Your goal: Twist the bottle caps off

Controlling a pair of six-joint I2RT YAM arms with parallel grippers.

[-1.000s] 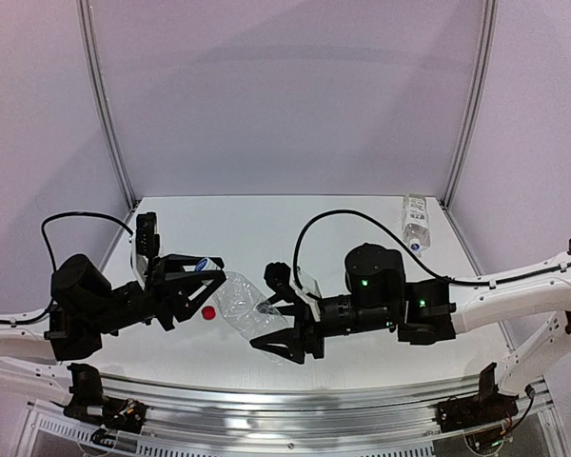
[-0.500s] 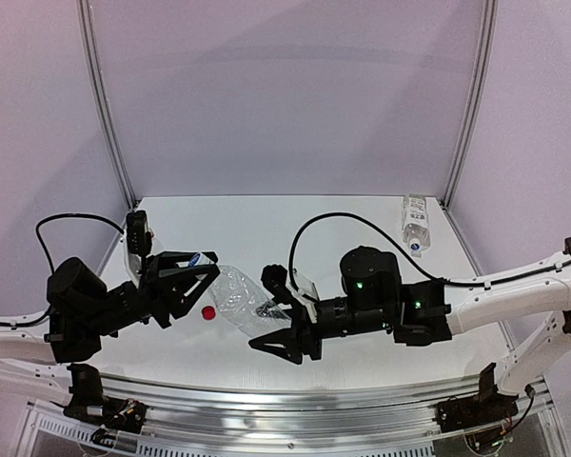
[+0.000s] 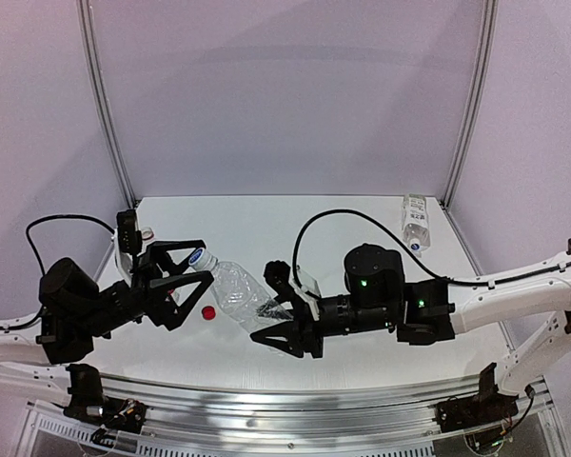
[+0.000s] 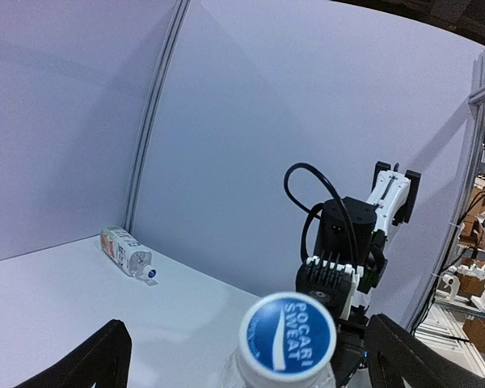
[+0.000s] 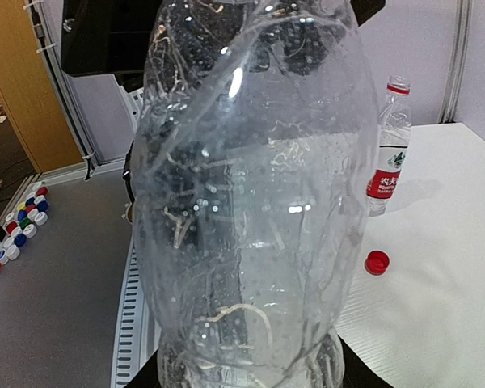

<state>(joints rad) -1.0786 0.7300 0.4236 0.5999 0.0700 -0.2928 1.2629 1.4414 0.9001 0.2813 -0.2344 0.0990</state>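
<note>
left gripper [image 3: 206,262]: sprung open off cap [image 4: 287,333] | right gripper [image 3: 269,307]: still holding bottle [image 3: 233,290]

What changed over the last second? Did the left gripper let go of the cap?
Yes. The left gripper opened off the blue-and-white cap, still on the clear bottle, and drew back slightly. The right gripper kept the same hold on the bottle's body. The red cap on the table and the far bottle stayed put.
</note>
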